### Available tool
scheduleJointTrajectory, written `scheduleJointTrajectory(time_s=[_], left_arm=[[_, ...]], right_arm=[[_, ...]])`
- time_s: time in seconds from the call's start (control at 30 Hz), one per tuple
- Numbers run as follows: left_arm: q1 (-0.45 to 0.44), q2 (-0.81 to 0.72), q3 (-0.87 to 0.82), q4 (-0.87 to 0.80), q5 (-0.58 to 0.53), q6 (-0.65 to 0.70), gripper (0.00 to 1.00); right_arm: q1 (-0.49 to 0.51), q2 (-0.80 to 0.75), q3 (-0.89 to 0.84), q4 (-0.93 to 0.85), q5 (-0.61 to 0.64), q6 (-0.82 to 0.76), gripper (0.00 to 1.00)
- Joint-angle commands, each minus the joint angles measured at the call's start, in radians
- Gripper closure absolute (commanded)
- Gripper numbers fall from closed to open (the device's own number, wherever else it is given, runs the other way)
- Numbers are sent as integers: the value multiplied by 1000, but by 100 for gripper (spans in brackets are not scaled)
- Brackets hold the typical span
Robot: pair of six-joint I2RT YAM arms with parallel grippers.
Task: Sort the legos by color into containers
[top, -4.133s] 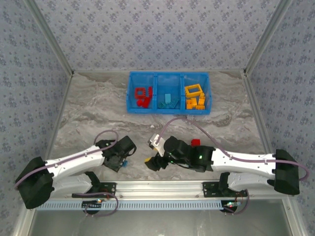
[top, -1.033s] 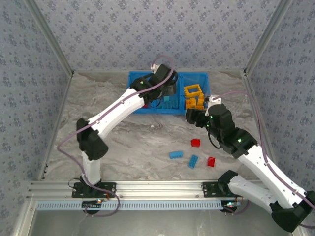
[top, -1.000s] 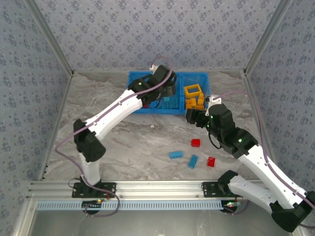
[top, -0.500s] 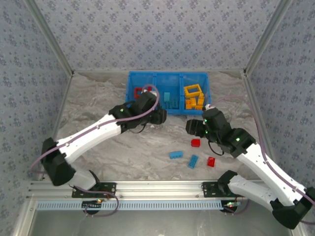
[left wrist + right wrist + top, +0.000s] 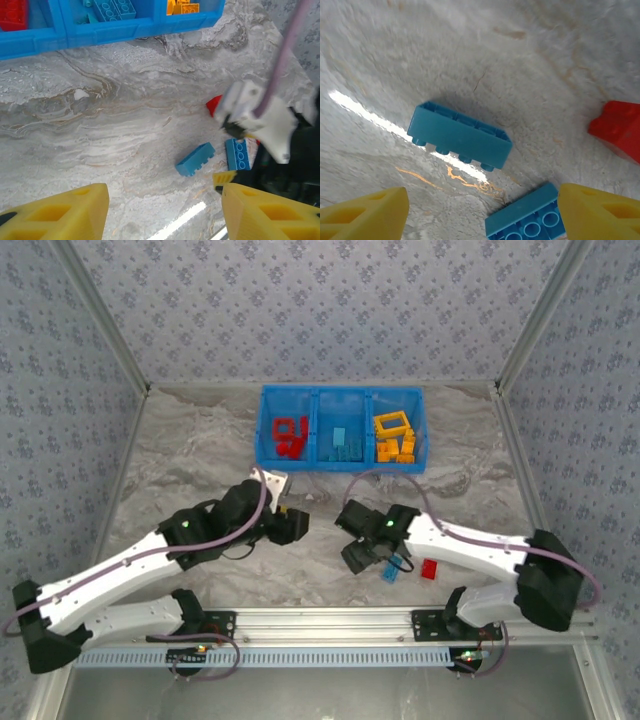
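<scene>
Up front on the marble worktop (image 5: 200,460), the right pincer (image 5: 481,205) hung spread and empty over a light blue plastic brick (image 5: 460,136) on its side, with a second blue brick (image 5: 527,222) and a red brick (image 5: 617,131) nearby. The left pincer (image 5: 162,200) gaped empty too. Farther back, the long blue three-compartment tray (image 5: 342,466) held reds, blues and yellows apart, so I judged only these strays remained.

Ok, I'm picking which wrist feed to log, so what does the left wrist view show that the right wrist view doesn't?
Left wrist adds the blue tray with its three filled compartments, and the right arm low over the marble table. Right wrist adds a close look at the tipped blue brick, lying on its side with its studs sideways. Both share that brick, the studs-up blue brick, a red brick and the table.
</scene>
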Motion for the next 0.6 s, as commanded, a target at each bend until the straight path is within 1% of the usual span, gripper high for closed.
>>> scheduleJointTrajectory(time_s=[0.0, 0.2, 0.33, 0.43, 0.57], left_arm=[[-3, -73, -5, -31, -26, -21, 38], [-2, -143, -4, -63, -53, -32, 38], [-1, -142, 2, -62, -53, -33, 37], [-2, -133, 13, -64, -49, -33, 37], [-3, -134, 11, -63, -50, -35, 37]], right_arm=[[24, 81, 64, -66, -3, -102, 19], [38, 204, 104, -75, 28, -109, 18], [-2, 259, 115, -49, 35, -124, 20], [-30, 295, 132, -31, 28, -145, 25], [-54, 326, 147, -7, -11, -162, 33]])
